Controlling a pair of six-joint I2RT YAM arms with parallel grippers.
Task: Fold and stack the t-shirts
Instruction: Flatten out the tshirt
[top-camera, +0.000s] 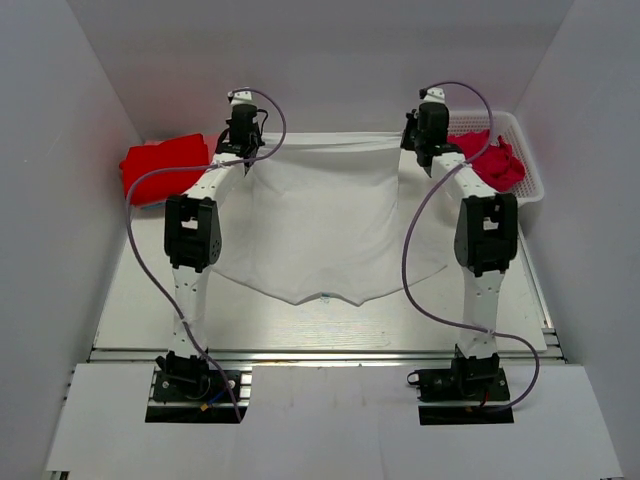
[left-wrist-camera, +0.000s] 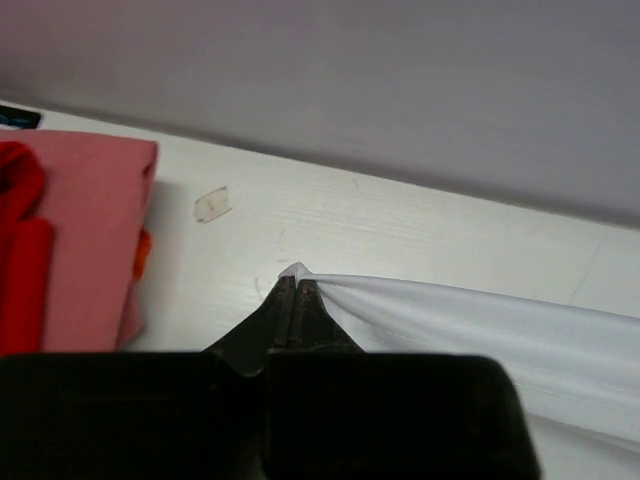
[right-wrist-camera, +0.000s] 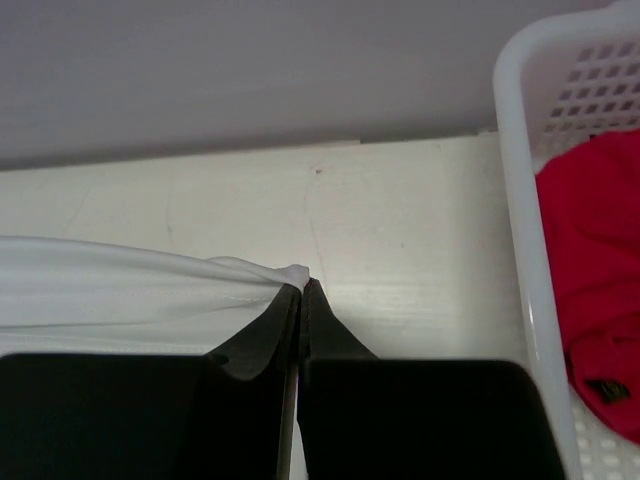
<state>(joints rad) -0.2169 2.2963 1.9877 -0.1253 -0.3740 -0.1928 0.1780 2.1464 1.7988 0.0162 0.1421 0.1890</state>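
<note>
A white t-shirt (top-camera: 320, 220) is stretched over the middle of the table, its far edge lifted and taut between both grippers. My left gripper (top-camera: 243, 148) is shut on the shirt's far left corner (left-wrist-camera: 296, 272). My right gripper (top-camera: 428, 150) is shut on the far right corner (right-wrist-camera: 296, 273). The shirt's near part lies on the table with its collar toward the arms. A folded red t-shirt (top-camera: 162, 166) lies at the far left; it also shows in the left wrist view (left-wrist-camera: 70, 240). A crumpled red t-shirt (top-camera: 495, 160) sits in the basket, also in the right wrist view (right-wrist-camera: 595, 270).
A white plastic basket (top-camera: 528, 170) stands at the far right, its rim close to my right gripper (right-wrist-camera: 520, 250). White walls enclose the table at the back and sides. A small tape scrap (left-wrist-camera: 212, 205) lies on the table near the folded red shirt.
</note>
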